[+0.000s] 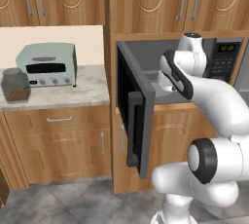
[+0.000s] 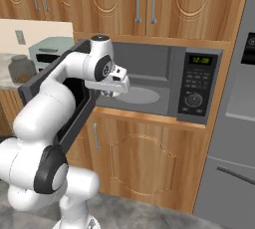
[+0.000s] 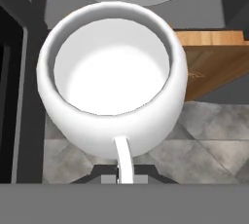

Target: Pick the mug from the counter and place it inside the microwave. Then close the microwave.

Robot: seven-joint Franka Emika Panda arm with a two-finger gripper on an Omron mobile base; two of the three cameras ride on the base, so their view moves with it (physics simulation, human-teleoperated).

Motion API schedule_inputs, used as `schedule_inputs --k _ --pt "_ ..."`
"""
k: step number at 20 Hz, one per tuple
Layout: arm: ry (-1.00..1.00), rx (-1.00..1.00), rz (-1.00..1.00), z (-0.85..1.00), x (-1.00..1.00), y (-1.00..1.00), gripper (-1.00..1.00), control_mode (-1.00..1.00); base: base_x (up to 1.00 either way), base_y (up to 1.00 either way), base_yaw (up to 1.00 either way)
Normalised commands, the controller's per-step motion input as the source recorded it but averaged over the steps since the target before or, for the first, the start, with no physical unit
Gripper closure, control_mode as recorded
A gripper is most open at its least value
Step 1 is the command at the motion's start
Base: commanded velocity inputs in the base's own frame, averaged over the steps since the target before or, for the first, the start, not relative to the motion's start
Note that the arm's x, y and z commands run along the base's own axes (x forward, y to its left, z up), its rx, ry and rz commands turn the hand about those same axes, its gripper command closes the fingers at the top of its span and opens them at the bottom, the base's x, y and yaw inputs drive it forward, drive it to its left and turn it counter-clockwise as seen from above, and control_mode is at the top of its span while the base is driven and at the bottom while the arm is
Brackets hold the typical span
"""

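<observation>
Now the tool point(image 3: 124, 177), at the bottom centre of the hand view, pinches the thin handle of the small white round mug point(image 3: 113, 77) (pale inside), held over the front edge of the open dark grey built-in microwave point(image 2: 149, 86) at mid-frame.

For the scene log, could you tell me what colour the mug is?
White inside and out; the mug shows best in the hand view.

Arm bent and reaching forward

The white arm point(image 2: 60, 83) folds at its elbow, and the gripper point(image 3: 124, 172) points down, squeezed tight on the mug point(image 3: 112, 77) handle.
</observation>
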Motion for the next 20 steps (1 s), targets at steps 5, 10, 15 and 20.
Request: schedule_inputs --k 5,10,15,20 --pt "0.00 0.00 -0.04 0.00 0.32 -0.09 1.00 -1.00 0.00 0.00 0.00" --pt "0.00 0.00 -0.04 -0.11 0.33 -0.03 1.00 -1.00 0.00 0.00 0.00" --pt "0.00 0.00 -0.05 -0.39 0.31 0.00 1.00 -1.00 0.00 0.00 0.00" --pt "0.00 0.00 -0.06 -0.40 0.23 0.00 1.00 -1.00 0.00 0.00 0.00"
